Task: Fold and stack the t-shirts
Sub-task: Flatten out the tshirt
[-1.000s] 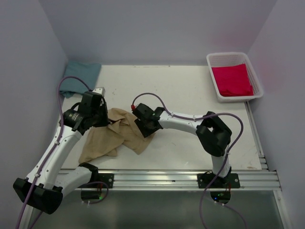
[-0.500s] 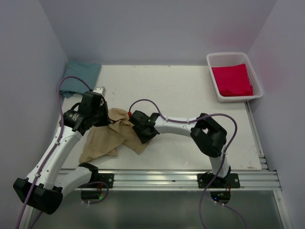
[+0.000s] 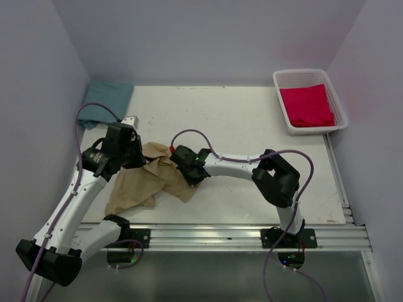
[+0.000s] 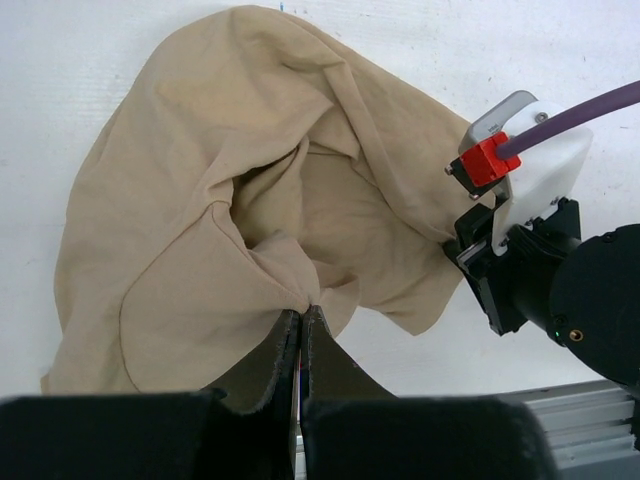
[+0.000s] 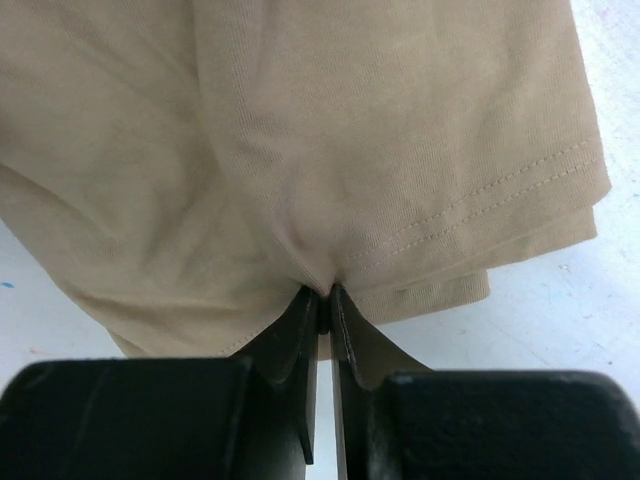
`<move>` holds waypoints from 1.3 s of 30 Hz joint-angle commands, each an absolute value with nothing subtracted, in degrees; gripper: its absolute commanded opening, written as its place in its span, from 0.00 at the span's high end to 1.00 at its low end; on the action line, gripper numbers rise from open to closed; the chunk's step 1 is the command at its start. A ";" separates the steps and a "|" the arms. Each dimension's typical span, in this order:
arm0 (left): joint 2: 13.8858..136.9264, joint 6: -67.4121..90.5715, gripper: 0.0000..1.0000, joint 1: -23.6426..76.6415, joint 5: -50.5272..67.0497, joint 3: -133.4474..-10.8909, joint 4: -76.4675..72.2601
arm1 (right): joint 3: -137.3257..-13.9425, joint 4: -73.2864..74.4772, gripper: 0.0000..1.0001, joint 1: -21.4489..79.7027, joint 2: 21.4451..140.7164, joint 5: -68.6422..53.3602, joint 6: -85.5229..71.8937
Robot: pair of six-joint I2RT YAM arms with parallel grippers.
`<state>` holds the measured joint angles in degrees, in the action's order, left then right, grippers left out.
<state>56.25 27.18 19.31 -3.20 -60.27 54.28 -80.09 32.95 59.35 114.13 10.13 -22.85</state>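
The tan t-shirt (image 3: 148, 179) lies crumpled on the white table at the near left. It also shows in the left wrist view (image 4: 240, 200) and fills the right wrist view (image 5: 300, 130). My left gripper (image 4: 301, 312) is shut on a pinch of its cloth at the shirt's left side (image 3: 129, 154). My right gripper (image 5: 325, 293) is shut on its hemmed edge at the shirt's right side (image 3: 189, 173). The teal-blue t-shirt (image 3: 104, 104) lies in the far left corner. The red-pink t-shirt (image 3: 306, 105) lies folded in the basket.
A white slatted basket (image 3: 296, 77) stands at the far right. Grey walls close in the table on the left, back and right. A metal rail (image 3: 220, 236) runs along the near edge. The right arm's purple cable (image 3: 195, 133) loops above the shirt.
My right gripper has closed on the tan shirt. The left gripper has shifted only slightly.
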 commanded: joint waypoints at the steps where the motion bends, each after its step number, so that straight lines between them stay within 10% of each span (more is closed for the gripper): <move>1: 55.20 26.19 1.00 19.60 -2.02 -60.03 52.29 | -81.04 34.98 0.92 59.33 109.09 13.18 -22.33; 39: 54.58 26.46 1.00 19.60 -0.26 -57.39 51.06 | -84.55 35.68 0.76 59.24 115.13 17.05 -19.69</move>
